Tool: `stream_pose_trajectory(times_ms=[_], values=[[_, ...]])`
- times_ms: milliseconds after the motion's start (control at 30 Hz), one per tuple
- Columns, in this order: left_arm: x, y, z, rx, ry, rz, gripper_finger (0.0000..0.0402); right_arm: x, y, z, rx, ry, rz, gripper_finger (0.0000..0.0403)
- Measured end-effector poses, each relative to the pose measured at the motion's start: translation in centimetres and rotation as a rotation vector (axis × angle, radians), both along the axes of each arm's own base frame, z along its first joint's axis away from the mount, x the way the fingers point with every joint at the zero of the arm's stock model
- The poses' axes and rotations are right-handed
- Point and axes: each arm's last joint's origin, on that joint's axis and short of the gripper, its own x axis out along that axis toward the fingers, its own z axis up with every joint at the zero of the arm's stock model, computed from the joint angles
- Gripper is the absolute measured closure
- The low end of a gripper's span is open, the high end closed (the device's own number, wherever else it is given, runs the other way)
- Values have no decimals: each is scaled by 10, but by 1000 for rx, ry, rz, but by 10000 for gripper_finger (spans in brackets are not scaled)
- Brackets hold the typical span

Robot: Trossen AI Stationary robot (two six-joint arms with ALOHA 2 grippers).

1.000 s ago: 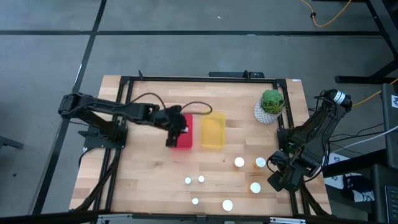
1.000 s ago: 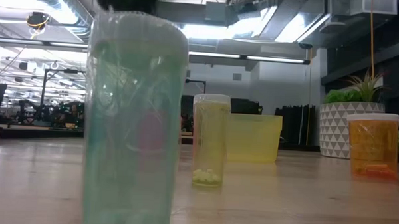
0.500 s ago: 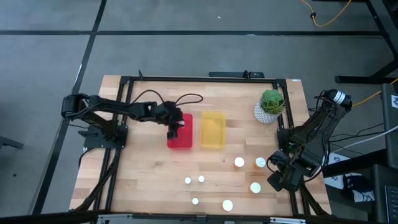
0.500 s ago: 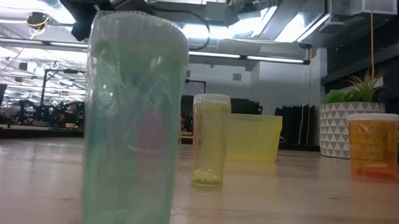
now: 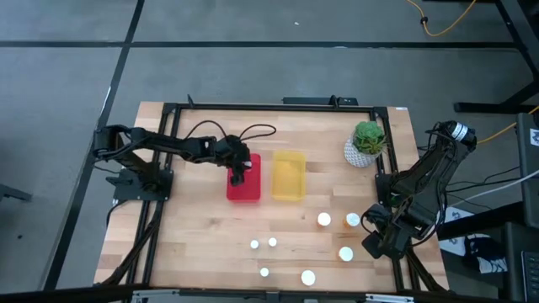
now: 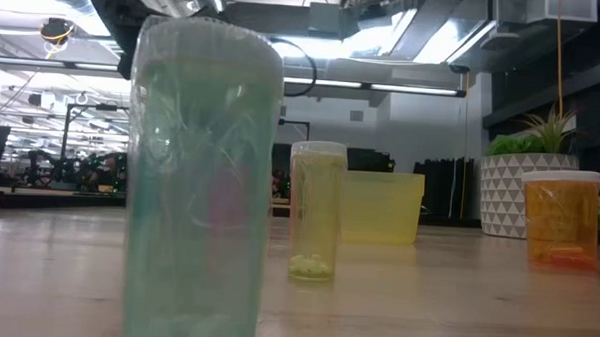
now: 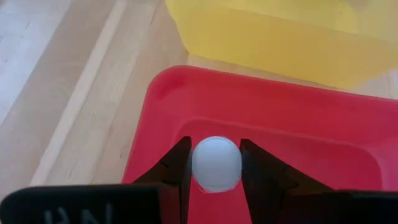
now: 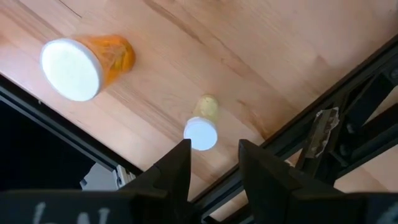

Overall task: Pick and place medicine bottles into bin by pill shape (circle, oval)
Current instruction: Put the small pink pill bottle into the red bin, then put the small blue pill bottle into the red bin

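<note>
My left gripper (image 5: 239, 174) is down inside the red bin (image 5: 246, 190), shut on a small medicine bottle with a white cap (image 7: 216, 163). The yellow bin (image 5: 289, 176) stands right beside the red one. Several more bottles stand upright on their bases on the table's near right part, among them (image 5: 324, 220), an orange one (image 5: 352, 220) and small ones (image 5: 254, 245). My right gripper (image 5: 375, 244) waits at the near right edge above two bottles (image 8: 84, 62) (image 8: 203, 124). Its fingers are drawn close with nothing between them. My left gripper pinches the bottle at its white cap (image 7: 198, 167), one finger on each side. The fingers slant down from the table's left. The cap hides the bottle's body. I cannot tell whether its base touches the red bin's floor (image 7: 298, 149).
A potted green plant (image 5: 367, 141) stands at the far right. In the low view a greenish bottle (image 6: 201, 185) fills the foreground. A yellow bottle (image 6: 316, 211), the yellow bin (image 6: 384, 206) and an orange bottle (image 6: 559, 220) stand behind it. A black frame (image 5: 269, 106) borders the table.
My left gripper has come down into the red bin with the bottle still between its fingers, and has shifted slightly toward the table's far edge. It has come lower in the low view.
</note>
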Motion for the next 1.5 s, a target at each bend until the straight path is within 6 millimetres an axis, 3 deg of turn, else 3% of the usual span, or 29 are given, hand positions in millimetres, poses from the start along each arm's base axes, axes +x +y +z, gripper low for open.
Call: stream_pose_trajectory(times_ms=[367, 567, 833, 1033, 1333, 1500], values=[[6, 1, 7, 11, -21, -6, 241, 0, 0, 0, 1, -1, 0, 268], [11, 3, 16, 34, -37, -24, 226, 0, 0, 0, 1, -1, 0, 268], [17, -7, 58, 52, -108, -62, 228, 0, 0, 0, -1, -1, 1, 268], [21, -38, 86, 46, -170, -168, 228, 0, 0, 0, -4, 0, 4, 268], [15, -111, 87, -48, -136, -354, 228, 0, 0, 0, -7, 1, 5, 268], [5, -161, 85, -1, -133, -462, 228, 0, 0, 0, -6, 1, 5, 268]])
